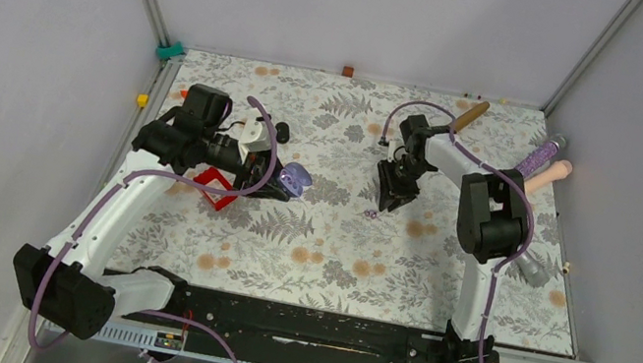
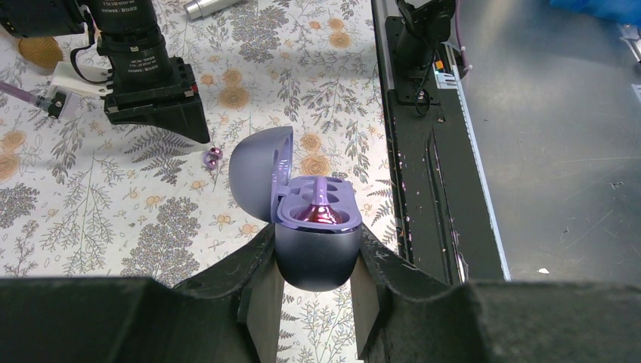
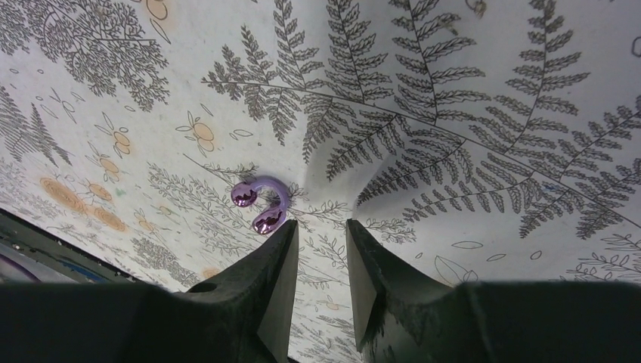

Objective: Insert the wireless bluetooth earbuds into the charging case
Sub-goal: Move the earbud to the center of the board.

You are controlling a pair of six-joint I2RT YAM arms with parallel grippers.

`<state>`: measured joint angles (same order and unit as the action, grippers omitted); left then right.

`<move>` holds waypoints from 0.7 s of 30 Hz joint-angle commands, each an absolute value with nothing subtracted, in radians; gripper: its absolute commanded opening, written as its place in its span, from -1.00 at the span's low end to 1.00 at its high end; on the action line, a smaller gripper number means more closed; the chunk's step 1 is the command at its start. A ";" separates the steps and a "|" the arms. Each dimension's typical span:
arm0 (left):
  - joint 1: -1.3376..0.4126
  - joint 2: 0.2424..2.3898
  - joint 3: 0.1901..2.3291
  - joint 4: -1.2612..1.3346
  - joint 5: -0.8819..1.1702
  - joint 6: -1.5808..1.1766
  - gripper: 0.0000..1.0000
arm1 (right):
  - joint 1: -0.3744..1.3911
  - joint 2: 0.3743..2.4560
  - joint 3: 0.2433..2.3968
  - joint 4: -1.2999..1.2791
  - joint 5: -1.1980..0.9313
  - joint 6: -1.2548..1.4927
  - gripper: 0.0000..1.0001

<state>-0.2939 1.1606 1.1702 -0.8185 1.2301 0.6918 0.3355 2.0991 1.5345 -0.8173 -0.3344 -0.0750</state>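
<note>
**Purple count: seated earbud (image 2: pixel 321 212) in charging case (image 2: pixel 316 265), loose earbud (image 3: pixel 261 203) on cloth (image 3: pixel 453 113)**

Two purple earbuds and one case show. The left gripper (image 2: pixel 315 246) is clenched on the case's body, lid standing open. The right gripper (image 3: pixel 321 227) has its fingers narrowly apart, only puckered cloth between them, the loose earbud just beside one fingertip. One red tray (image 1: pixel 217 186) sits partly covered by the left arm; a dark speck (image 1: pixel 282 131) near it is too small to identify.
</note>
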 commanded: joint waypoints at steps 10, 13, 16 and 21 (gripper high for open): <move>-0.297 1.136 1.189 -0.801 1.246 0.718 -1.00 | 0.377 2.096 1.574 -0.860 -0.261 -0.047 -0.38; -0.298 1.135 1.188 -0.801 1.247 0.718 -1.00 | 0.389 2.110 1.578 -0.861 -0.248 -0.034 -0.50; -0.297 1.134 1.187 -0.800 1.246 0.718 -1.00 | 0.395 2.128 1.590 -0.870 -0.248 -0.025 -0.51; -0.298 1.126 1.185 -0.801 1.245 0.721 -1.00 | 0.407 2.128 1.593 -0.879 -0.265 -0.029 -0.53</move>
